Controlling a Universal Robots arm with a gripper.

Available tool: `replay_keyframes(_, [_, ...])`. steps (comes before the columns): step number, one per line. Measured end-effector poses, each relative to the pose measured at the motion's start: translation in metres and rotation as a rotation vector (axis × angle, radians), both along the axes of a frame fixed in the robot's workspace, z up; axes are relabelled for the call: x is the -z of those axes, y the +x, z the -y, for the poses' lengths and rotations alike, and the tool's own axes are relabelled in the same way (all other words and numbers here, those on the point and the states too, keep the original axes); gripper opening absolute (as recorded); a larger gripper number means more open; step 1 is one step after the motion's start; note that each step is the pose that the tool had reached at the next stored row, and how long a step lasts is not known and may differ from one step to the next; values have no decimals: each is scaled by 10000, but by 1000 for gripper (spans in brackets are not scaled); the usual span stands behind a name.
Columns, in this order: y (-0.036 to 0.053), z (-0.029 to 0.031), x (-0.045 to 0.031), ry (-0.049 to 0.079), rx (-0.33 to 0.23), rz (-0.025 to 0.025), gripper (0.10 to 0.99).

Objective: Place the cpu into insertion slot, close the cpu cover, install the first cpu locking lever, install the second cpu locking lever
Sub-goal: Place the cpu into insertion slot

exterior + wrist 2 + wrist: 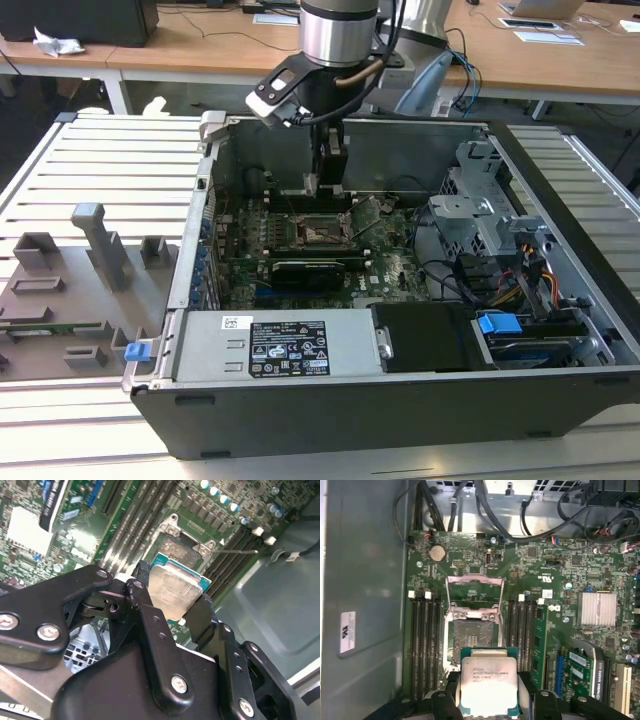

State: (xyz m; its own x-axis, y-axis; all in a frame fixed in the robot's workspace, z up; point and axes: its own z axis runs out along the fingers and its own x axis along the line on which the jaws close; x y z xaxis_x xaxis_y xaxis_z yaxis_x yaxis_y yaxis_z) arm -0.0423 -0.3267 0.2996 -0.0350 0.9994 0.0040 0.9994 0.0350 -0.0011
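Gripper (324, 185), twelve o'clock of the socket (322, 233) in the exterior view, clamped the chip's (487, 685) edges; we judged it light, fragile.

cpu (487, 677): flat square chip, dull silver top with green edging, lying level, clamped between the black fingers of the gripper (488, 690), held above the motherboard (545, 565) just beside the socket.
insertion slot (471, 640): dark square, silver-rimmed, empty, amid the green board.
cpu cover (474, 579): thin silvery frame, swung open off the slot.
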Motion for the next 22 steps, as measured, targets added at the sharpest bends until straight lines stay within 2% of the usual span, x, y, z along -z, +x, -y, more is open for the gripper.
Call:
replay_keyframes(4, [0, -180, 0, -1, 0, 0, 541])
replay_keyframes(6, [0, -232, 0, -2, 0, 0, 541])
replay_keyframes(11, [0, -244, 12, 0, 0, 1, 541])
replay_keyframes(19, [0, -244, 119, -1, 0, 0, 541])
replay_keyframes(22, [0, -244, 138, -1, 0, 0, 541])
